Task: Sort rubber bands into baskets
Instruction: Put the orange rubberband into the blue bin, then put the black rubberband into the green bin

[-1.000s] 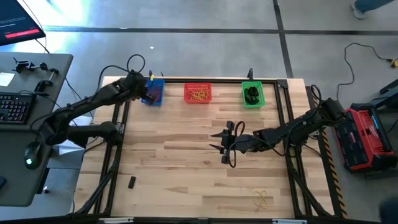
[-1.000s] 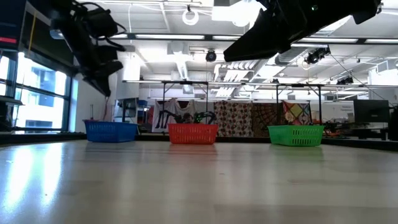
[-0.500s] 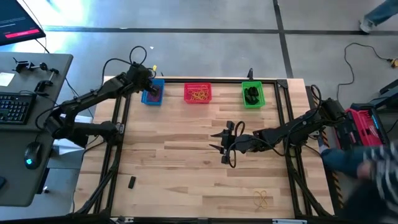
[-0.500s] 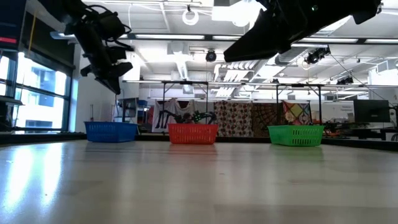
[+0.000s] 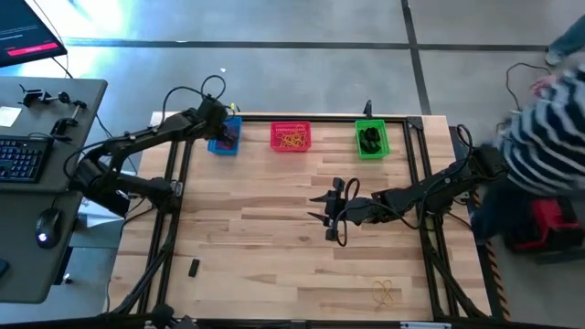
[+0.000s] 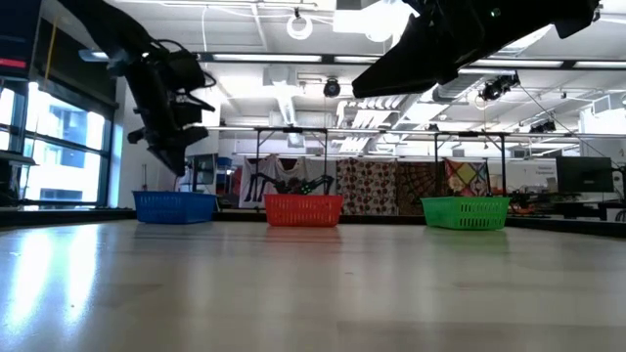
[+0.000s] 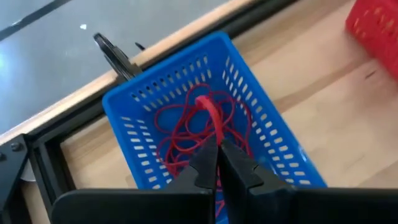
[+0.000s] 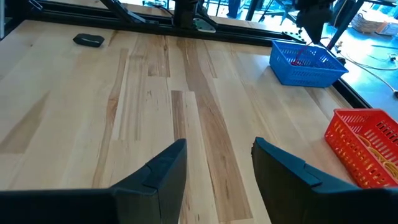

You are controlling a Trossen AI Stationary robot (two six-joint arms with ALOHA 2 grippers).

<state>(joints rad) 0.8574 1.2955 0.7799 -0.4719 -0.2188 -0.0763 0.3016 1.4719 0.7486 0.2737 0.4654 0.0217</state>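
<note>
The left hand (image 5: 219,125) has moved a little since a moment ago. It now hangs right over the blue basket (image 5: 226,135) at the far left corner of the bench (image 5: 274,238), and it sits lower in the low view than before. A person in a striped top (image 5: 548,137) has come further in past the right edge of the bench.

The left hand's fingers (image 7: 239,168) are pinched shut on a red rubber band (image 7: 213,121). The band hangs from the tips down into the blue basket, where more red bands (image 7: 180,134) lie in a pile.

The red basket (image 5: 291,137) sits in the middle of the far edge with yellow bands (image 5: 292,140) inside. The green basket (image 5: 370,139) is further right on that edge and holds dark bands (image 5: 370,141).

The right hand (image 5: 331,208) has not moved. It waits over the middle of the bench with its fingers (image 8: 165,171) apart and nothing in them. Some tan bands (image 5: 385,292) lie near the near right corner.
</note>
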